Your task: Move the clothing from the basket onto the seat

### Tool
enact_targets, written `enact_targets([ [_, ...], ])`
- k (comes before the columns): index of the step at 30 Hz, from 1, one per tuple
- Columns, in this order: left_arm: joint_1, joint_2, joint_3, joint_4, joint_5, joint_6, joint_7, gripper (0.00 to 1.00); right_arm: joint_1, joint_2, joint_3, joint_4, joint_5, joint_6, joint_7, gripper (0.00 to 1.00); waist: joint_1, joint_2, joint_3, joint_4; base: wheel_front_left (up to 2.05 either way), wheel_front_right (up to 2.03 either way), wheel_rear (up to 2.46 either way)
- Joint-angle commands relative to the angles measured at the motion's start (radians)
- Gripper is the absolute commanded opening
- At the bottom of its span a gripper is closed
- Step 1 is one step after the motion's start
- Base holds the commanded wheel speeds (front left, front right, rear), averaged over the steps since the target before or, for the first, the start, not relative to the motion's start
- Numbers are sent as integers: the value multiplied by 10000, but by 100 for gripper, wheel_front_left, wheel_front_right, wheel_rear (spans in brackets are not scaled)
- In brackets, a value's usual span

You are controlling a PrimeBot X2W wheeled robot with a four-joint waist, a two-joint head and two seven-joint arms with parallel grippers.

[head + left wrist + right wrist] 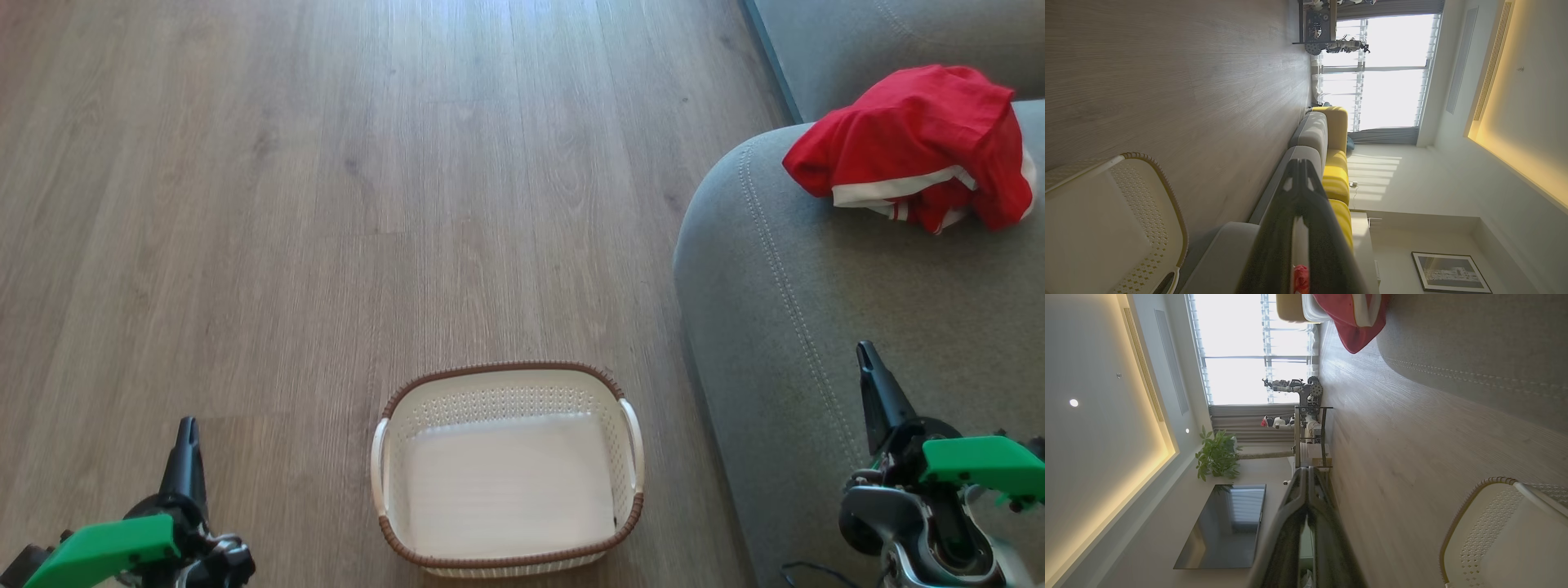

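**Left:** the left fingers (pixel 186 457) are rising from the lower left corner, pressed together with no gap and gripping nothing. They are hovering over the floor (pixel 326 204), whose long grey-brown wood-grain planks are running away from the robot.

**Centre:** the basket (pixel 506 374) is standing on the floor between the two arms and touching neither. It is a rounded rectangle of cream perforated plastic, carrying a brown woven-look rim and two white side handles, with its smooth pale bottom lying in plain view. A narrow strip of bare floor is separating it from the seat.

**Right:** the seat (pixel 816 286), a grey fabric cushion with rounded edges and a double stitched seam, is bulging toward the basket's right handle. The clothing (pixel 914 139), a crumpled bright red heap with white trim, is resting on the seat's far part near its left edge, well apart from the basket. The right fingers (pixel 878 392) are likewise shut tight and empty, pointing up over the seat's near part.
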Motion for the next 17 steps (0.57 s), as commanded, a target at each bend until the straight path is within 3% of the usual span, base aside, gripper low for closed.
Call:
enact_targets([
  [1, -499, 101, 347, -375, -23, -88, 48, 0, -519, -236, 261, -412, 89, 0, -43, 0, 0, 0, 0, 1, 0, 0, 0],
  [17, -499, 98, 350, -375, -20, -88, 51, 0, -509, -343, 404, -427, 215, 0, -155, 0, 0, 0, 1, 1, 0, 0, 0],
])
